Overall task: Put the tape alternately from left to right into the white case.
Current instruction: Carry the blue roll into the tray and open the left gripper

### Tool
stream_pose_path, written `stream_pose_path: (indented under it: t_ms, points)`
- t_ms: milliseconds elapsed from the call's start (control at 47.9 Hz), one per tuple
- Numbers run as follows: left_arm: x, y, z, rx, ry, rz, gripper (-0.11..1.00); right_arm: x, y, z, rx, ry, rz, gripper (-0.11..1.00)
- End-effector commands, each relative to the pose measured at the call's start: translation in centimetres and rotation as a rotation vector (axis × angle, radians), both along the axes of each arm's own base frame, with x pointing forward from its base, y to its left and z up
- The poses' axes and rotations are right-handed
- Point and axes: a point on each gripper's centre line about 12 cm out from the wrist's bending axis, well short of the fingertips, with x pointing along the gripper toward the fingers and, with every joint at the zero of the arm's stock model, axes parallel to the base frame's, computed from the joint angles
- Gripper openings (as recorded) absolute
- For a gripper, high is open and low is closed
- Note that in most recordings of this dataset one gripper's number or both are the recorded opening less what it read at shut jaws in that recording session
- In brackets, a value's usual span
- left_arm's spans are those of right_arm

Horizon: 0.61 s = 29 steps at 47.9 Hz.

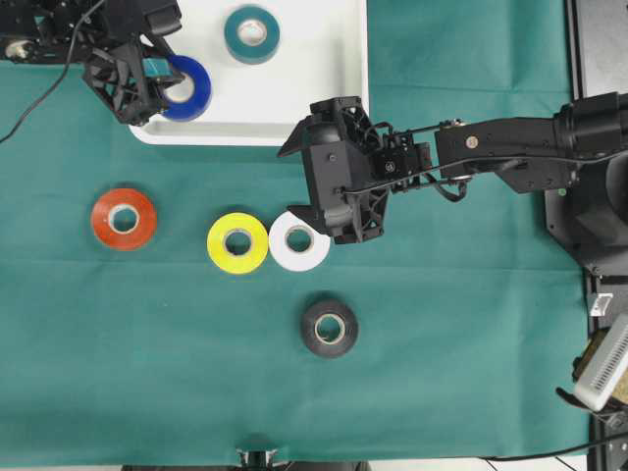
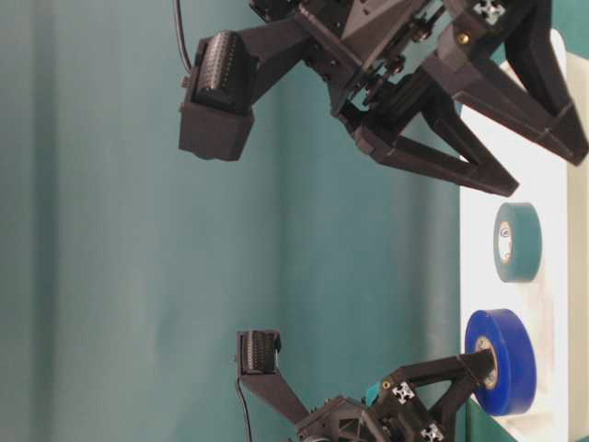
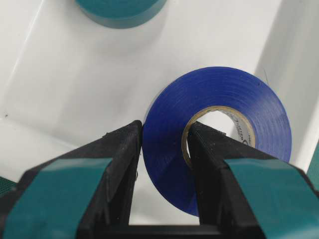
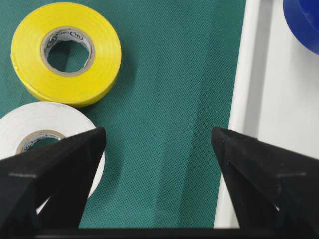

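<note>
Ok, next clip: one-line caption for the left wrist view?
Left gripper fingers pinch the blue tape roll's wall above the white case, a teal roll lying behind.

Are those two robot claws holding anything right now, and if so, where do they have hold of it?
The left tool pinches the blue tape roll through its wall, one finger in the core, one outside. The right tool is open, holding nothing.

Bright, even light with soft shadows; the wrist views blur slightly on the near end effector fingers (image 3: 119, 164).

black arms, black cables; left pincer (image 3: 164, 164) fingers teal-taped.
</note>
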Motion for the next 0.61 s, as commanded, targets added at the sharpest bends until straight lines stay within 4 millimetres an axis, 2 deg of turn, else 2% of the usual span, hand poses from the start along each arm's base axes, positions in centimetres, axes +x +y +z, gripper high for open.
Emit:
stream_pose_path:
  t_ms: [0,480,522,584]
  points:
    - [0.54,0.33,1.16,0.016,-0.038,0.002,0.28,0.14,0.07,1.34,0.002,-0.040,0.001,0.79]
    - [0.25,0.22,0.76,0.017,-0.018,-0.007,0.28,0.16,0.08,1.36,0.001,-0.043,0.003,0.79]
    - [0.17,0.19,0.66,0.022,-0.013,-0.015,0.33,0.17,0.09,1.38,0.003,-0.044,0.002,0.79]
    - [0.05,0.14,0.52,0.030,-0.005,-0.027,0.53,0.08,0.08,1.26,0.003,-0.040,0.002,0.79]
